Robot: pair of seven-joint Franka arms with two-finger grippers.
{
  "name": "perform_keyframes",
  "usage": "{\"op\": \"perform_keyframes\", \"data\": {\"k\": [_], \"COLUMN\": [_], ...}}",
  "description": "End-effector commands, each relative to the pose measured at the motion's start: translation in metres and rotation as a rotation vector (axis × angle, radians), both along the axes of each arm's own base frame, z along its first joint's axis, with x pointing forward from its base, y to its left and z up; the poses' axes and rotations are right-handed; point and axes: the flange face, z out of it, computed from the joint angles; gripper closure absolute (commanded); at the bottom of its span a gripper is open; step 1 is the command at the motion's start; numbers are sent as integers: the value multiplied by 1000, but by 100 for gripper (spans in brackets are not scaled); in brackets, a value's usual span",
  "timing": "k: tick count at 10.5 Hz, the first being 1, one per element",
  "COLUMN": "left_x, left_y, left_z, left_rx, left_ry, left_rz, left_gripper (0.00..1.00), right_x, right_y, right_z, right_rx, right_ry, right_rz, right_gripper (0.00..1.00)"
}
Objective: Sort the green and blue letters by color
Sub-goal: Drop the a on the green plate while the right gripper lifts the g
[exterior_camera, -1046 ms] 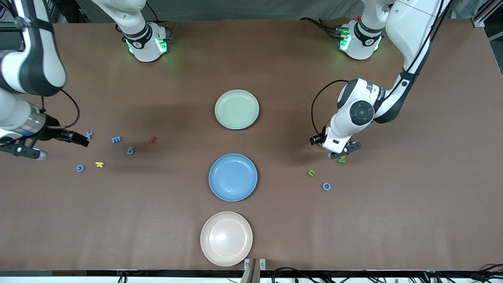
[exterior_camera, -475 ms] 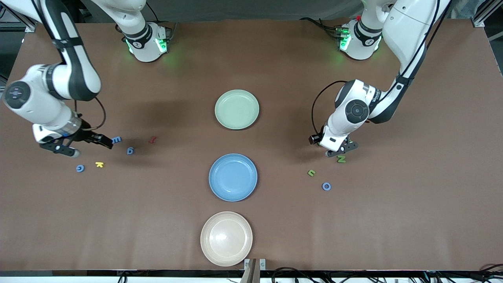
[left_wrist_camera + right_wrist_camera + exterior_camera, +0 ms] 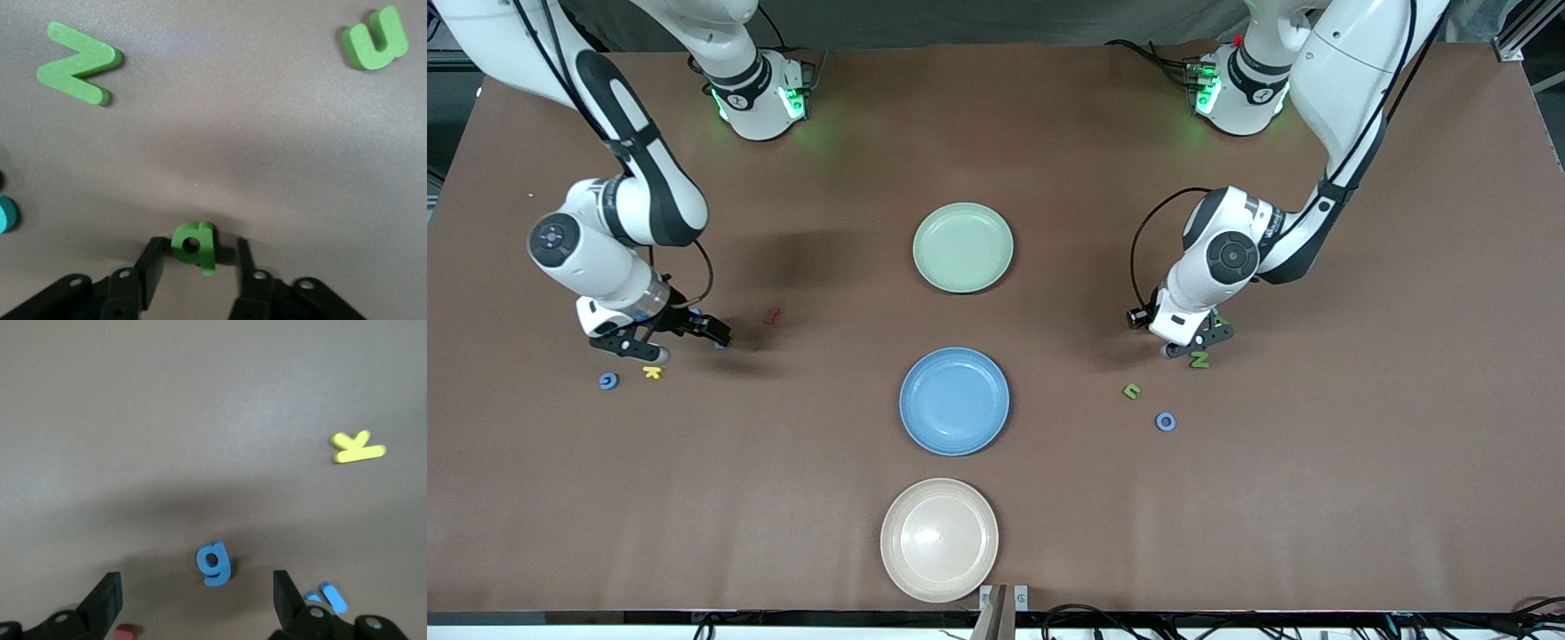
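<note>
Brown tabletop (image 3: pixel 1049 133) carries three plates in a file: green plate (image 3: pixel 963 247), blue plate (image 3: pixel 954 401), cream plate (image 3: pixel 939 540), evidently colour bins. At the left arm's end lie a green N (image 3: pixel 1200 359), green u (image 3: pixel 1131 390) and blue o (image 3: pixel 1165 421), the u at 8 o'clock from the N.

Left wrist view: the left gripper (image 3: pixel 197 257), jaws part-closed, brackets a green a (image 3: pixel 195 245), contact uncertain; its stem points toward the wrist.

Right wrist view: the right gripper (image 3: pixel 197 600), jaws wide and empty, straddles a blue g (image 3: pixel 214 563), tail toward the wrist; a yellow k (image 3: pixel 357 447) lies at 2 o'clock.
</note>
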Motion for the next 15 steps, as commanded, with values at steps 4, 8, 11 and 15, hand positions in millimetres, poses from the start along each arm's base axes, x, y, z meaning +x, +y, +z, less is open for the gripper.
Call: {"op": "perform_keyframes", "data": {"k": [4, 8, 11, 15], "left_x": [6, -10, -43, -117], "left_y": [-7, -100, -178, -263], "left_z": [13, 54, 79, 89], "left_rx": [3, -57, -100, -118], "left_ry": [-43, -94, -108, -76], "left_rz": [4, 25, 76, 118], "left_gripper": [100, 100, 100, 100], "right_x": [-17, -21, -20, -18], "right_y": [1, 0, -1, -6], "right_z": [-49, -61, -63, -68], "right_rx": [-33, -45, -43, -35], "right_ry": [26, 29, 22, 1], "right_rz": [109, 146, 130, 105], "right_gripper": [3, 43, 64, 77]}}
